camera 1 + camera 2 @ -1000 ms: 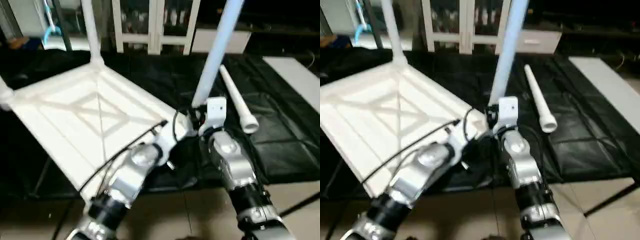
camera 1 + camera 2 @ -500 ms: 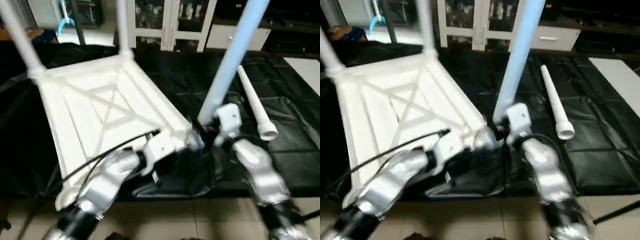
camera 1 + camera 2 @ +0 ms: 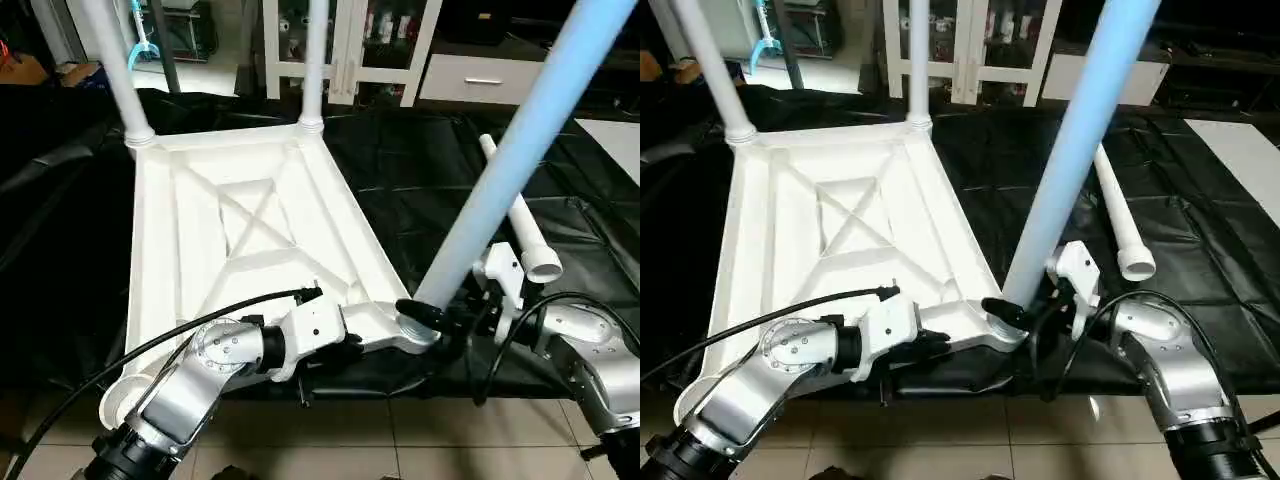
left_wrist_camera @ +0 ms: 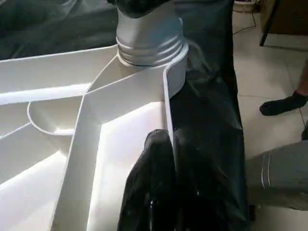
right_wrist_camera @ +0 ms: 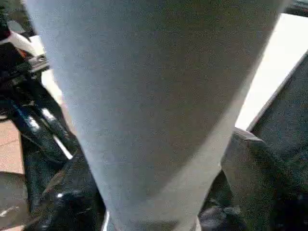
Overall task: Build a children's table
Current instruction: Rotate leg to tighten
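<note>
The children's table top [image 3: 200, 240] lies upside down on a black sheet, its X-ribs facing up. Two white legs [image 3: 118, 70] [image 3: 316, 60] stand in its far corner sockets. A third leg [image 3: 510, 150] rises at a slant from the near right socket [image 4: 149, 48]. My right gripper [image 3: 440, 318] is open around that leg's base, with a finger [image 5: 255, 168] standing slightly off the tube. My left gripper [image 4: 159, 192] is shut on the top's rim wall just beside that socket. Another leg [image 3: 522, 232] lies loose on the sheet to the right.
A white glass-door cabinet [image 3: 350, 40] stands behind the black sheet [image 3: 400, 170]. A white flat board [image 3: 1240, 150] lies at the far right. Tiled floor [image 3: 450, 440] runs along the near edge. A person's socked foot [image 4: 284, 103] rests on the floor close to the corner.
The whole picture has shifted, so the camera has moved. The slanted leg stays in the near right socket, my left gripper keeps its hold on the rim, and my right forearm now sits farther right.
</note>
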